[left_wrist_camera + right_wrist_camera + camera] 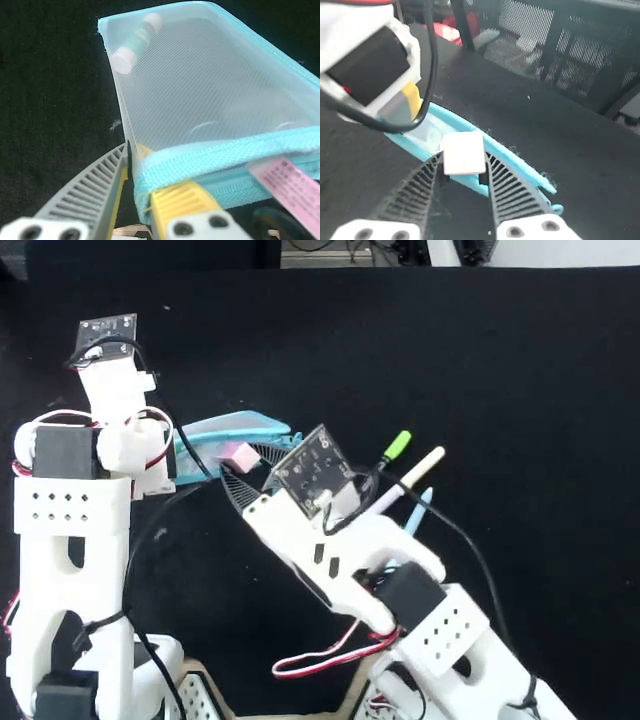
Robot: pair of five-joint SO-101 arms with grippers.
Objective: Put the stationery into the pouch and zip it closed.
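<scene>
Left gripper (134, 160): jaws clamped tight on the teal edge of the pouch, at the corner by the zip, holding it up.
Pouch (210, 90): held up off the black table (500, 360), mesh side up. From the right wrist view the two teal lips stand a little apart, so the zip reads as open.
Already inside: a green-and-white tube (134, 44), a glue stick by the look of it, lying at the far closed end of the pouch.
Eraser (463, 150): pale pink block, squeezed between the right gripper's fingers, right at the pouch mouth and over its near lip. I cannot tell whether it touches the lip.
Right gripper (463, 159): closed on the eraser, nose pointing at the opening, just beside the left gripper.
Pens: a green-capped pen (397, 446), a cream pen (425, 465) and a blue pen (418, 512) lie on the table beyond the right arm, partly hidden by it, apart from the pouch.
Step in hand: feeding the eraser in, I'd say. One item is packed, the pens are to come, and the zip is not yet done.
Next move: slide the eraser between the lips, clear of the teal edge, and only then let go. The left grip needs to hold the mouth steady.
</scene>
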